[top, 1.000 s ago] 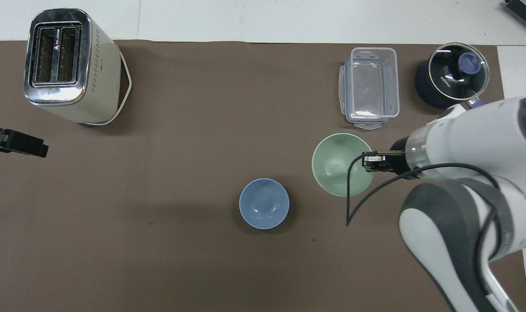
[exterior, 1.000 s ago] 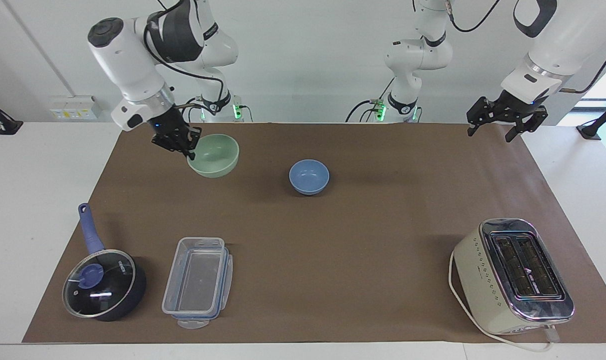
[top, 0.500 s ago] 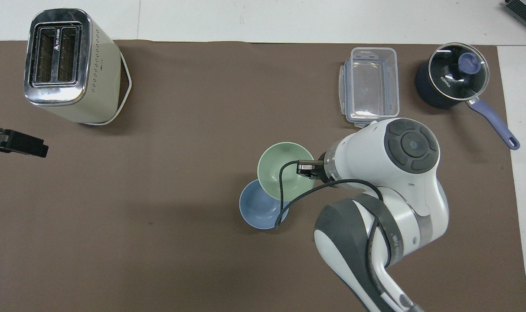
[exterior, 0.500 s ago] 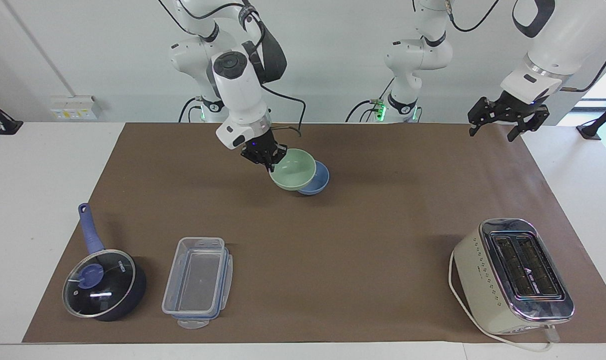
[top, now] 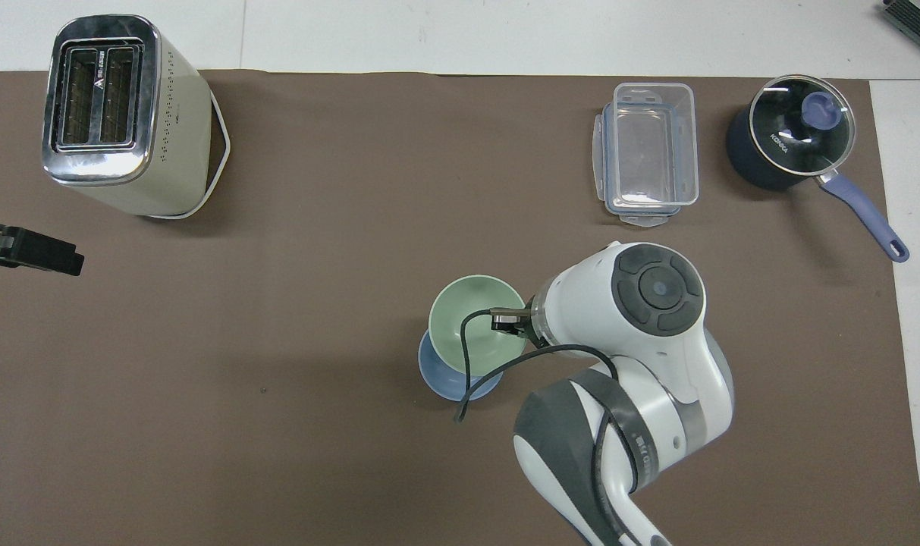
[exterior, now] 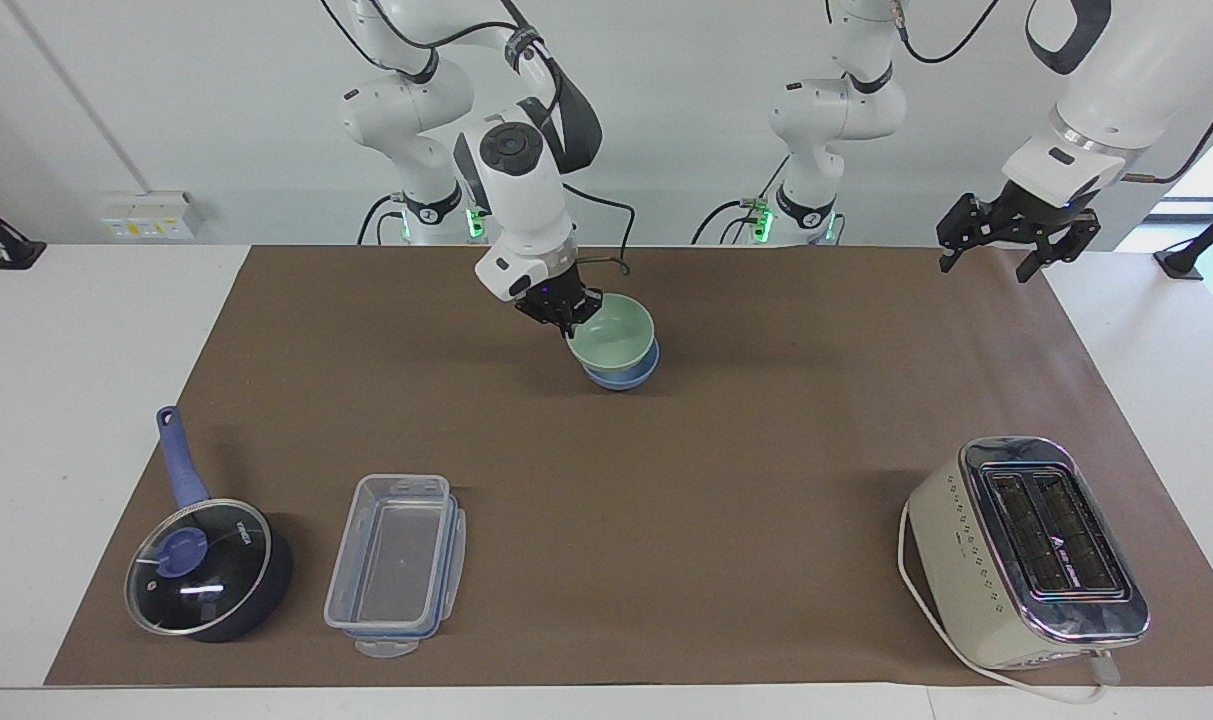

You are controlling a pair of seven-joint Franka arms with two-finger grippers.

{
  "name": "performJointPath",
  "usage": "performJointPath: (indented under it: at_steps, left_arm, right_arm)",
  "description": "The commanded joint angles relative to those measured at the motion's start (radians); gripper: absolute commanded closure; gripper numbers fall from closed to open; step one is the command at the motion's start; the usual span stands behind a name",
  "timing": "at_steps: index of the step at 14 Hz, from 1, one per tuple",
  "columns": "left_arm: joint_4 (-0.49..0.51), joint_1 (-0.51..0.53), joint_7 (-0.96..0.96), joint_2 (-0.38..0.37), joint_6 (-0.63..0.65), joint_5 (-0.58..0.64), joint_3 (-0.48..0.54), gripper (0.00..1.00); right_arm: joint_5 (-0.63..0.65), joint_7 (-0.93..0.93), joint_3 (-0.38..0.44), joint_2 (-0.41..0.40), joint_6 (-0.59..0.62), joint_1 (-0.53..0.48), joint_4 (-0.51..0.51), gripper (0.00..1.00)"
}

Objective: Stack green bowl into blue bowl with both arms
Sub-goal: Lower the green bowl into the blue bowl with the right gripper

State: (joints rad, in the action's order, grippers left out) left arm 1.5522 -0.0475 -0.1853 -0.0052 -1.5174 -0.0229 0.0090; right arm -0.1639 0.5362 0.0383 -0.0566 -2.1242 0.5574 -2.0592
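Mint-green, the green bowl [exterior: 614, 334] hung from the right pincer [exterior: 566, 307], which was clenched on its rim toward the right arm's end. Directly below, the blue bowl [exterior: 621, 376] sat on the bench [exterior: 666, 480]; the green one looked nearly seated, slightly off-centre. Well apart, the left pincer [exterior: 1014, 243] waited released above the bench edge.

Mint-green bowl [exterior: 614, 332] over periwinkle bowl [exterior: 621, 374]. Brown mat [exterior: 666, 480]; at 7 o'clock a dark-blue pan [exterior: 211, 570], at 4 a cream toaster [exterior: 1026, 550] with chrome top.
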Motion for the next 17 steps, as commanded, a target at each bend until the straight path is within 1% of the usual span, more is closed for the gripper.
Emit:
performJointPath:
  at_steps: [1,6,8,13,14,17]
  left_arm:
    - [0.022,0.008,0.012,-0.022,0.003,0.020,-0.010,0.00]
    - [0.022,0.008,0.012,-0.022,0.003,0.020,-0.007,0.00]
    - [0.022,0.008,0.012,-0.022,0.003,0.020,-0.007,0.00]
    - [0.022,0.008,0.012,-0.022,0.003,0.020,-0.007,0.00]
    - [0.022,0.008,0.012,-0.022,0.005,0.020,-0.007,0.00]
    - [0.022,0.008,0.012,-0.024,0.006,0.020,-0.007,0.00]
  right_arm:
    - [-0.019,0.007,-0.006,0.009,-0.068,0.010,-0.056,1.00]
    - [-0.020,-0.004,-0.008,0.004,-0.082,0.018,-0.075,1.00]
    - [-0.032,-0.005,-0.008,0.000,-0.144,0.024,-0.104,1.00]
    - [-0.034,-0.001,-0.009,-0.023,-0.180,0.027,-0.107,1.00]
    - [-0.034,0.007,-0.009,-0.028,-0.181,0.047,-0.107,1.00]
    - [-0.034,0.010,-0.009,-0.025,-0.178,0.053,-0.107,1.00]
